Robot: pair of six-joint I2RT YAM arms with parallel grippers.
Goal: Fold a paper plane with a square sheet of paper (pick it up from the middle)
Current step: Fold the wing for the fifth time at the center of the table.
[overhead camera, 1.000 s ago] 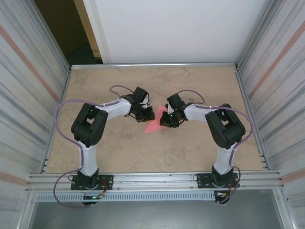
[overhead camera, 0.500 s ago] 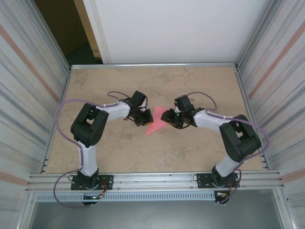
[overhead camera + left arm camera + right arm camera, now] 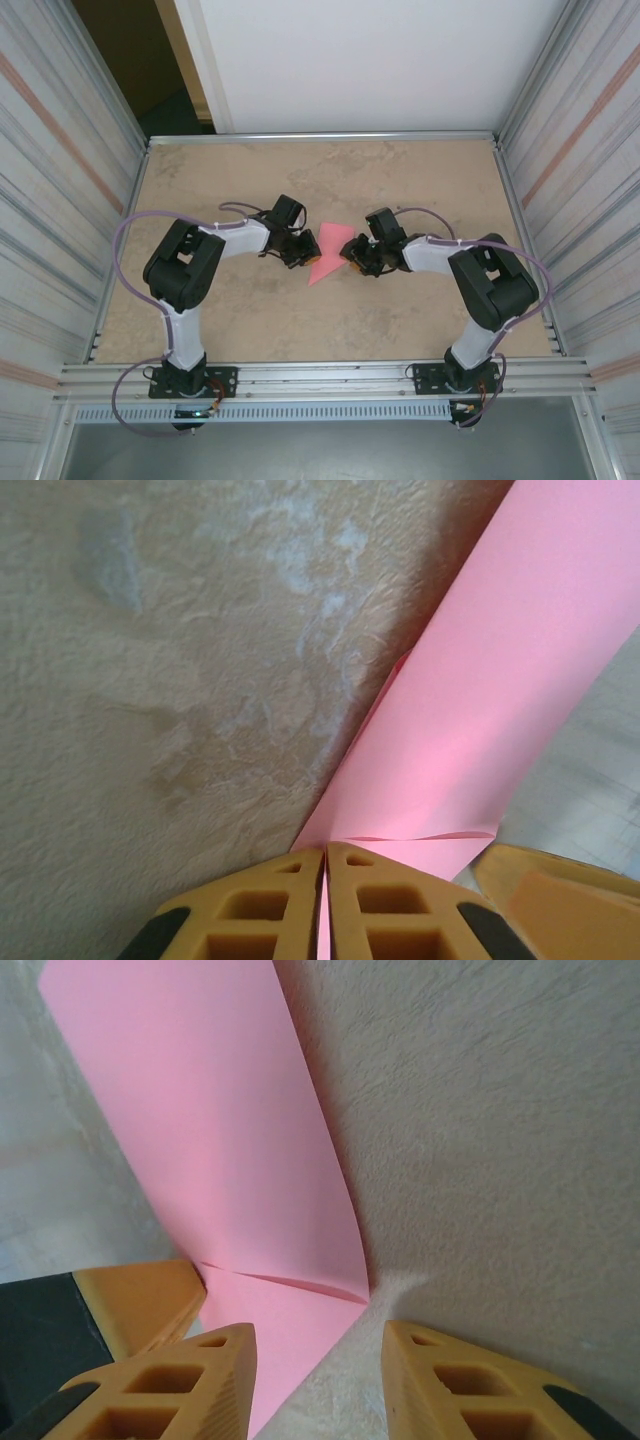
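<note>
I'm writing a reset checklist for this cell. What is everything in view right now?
folded paper: one, pink, mid-table between the grippers
table: one, mottled beige, under everything
side panels: two, grey ribbed metal, left and right of the table
back wall: one, white, behind the table
rail: one, silver, near edge
cables: two, lilac, one along each arm
arms: two, white and black, bolted at the rail
left gripper: one, orange fingers, shut on the folded paper
right gripper: one, orange fingers, open at the paper's other side
</note>
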